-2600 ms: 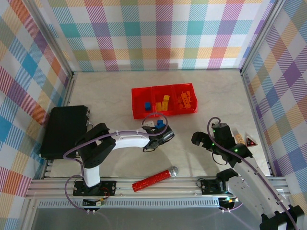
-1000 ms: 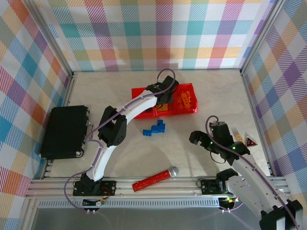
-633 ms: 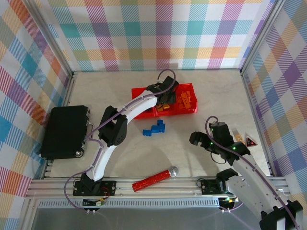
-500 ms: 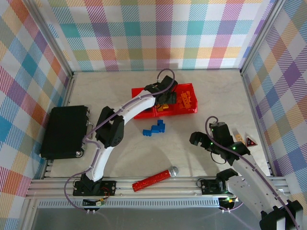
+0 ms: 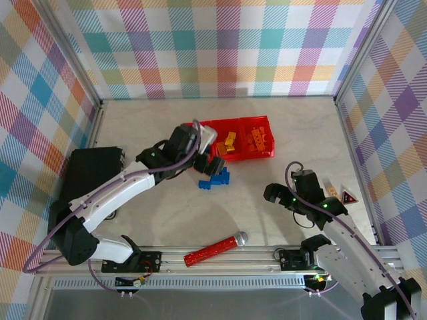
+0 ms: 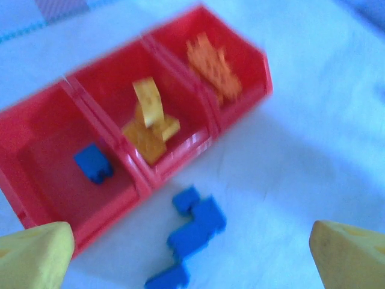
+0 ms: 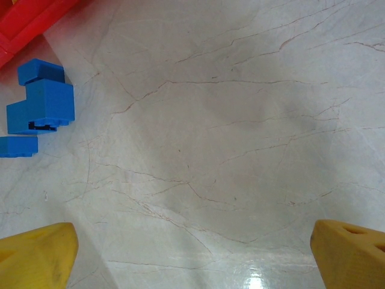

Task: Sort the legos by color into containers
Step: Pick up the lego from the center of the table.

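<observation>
Right now a clump of blue legos (image 5: 215, 179) is lying near the middle of the surface, just in front of the bins (image 5: 269, 137), which are sitting toward the far edge. The left pincer (image 5: 208, 162) is hovering over the clump, jaws spread wide and empty. The right pincer (image 5: 279, 195) is hanging wide open nearer the right edge. The legos are probably light, stiff and slick. They may be clicked together, though blur is making that uncertain. Pinching across flat opposite sides is looking safest.
</observation>
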Tool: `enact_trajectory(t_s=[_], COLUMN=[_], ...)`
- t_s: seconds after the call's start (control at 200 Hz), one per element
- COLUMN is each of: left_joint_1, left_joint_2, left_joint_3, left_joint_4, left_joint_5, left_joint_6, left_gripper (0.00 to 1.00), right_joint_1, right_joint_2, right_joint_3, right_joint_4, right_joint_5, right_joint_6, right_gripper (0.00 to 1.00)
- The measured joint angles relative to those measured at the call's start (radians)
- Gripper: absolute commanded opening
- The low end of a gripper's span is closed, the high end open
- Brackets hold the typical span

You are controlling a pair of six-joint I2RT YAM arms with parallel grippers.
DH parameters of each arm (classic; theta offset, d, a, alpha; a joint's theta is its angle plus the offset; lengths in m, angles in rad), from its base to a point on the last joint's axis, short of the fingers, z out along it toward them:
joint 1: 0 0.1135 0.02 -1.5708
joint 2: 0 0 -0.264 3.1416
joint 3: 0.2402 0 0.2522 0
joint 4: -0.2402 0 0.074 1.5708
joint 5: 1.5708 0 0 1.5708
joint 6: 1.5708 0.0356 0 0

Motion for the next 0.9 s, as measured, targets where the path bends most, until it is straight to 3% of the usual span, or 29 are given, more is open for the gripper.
enact_trajectory(t_s=[0.295,0.5,0.675,0.895], left_joint_1=[0.037,0.037,0.035,0.035], left_joint_2=[0.076,0.098,0.107,0.158], left_joint_3=[-0.081,-0.116,-0.141,-0.156], left_joint_4=[-0.151,-0.19,-0.171,-0.113], left_joint_5=[0.048,0.048,0.019,-0.009], left_joint_6=[0.483,0.783,0.929,1.003], left_gripper=[1.0,0.93,0.92,0.92], right_joint_1=[0.0,0.0,0.0,0.0], right_joint_2=[0.001,-0.031,-0.058,-0.047], right_joint_3=[0.0,0.0,0.0,0.0], right_joint_4=[0.004,-0.002,-0.018,-0.023], right_joint_5=[-0.001,0.0,0.0,-0.001], right_joint_6=[-0.007,-0.029,-0.05,-0.053], right_gripper=[0.99,0.99,0.99,0.99])
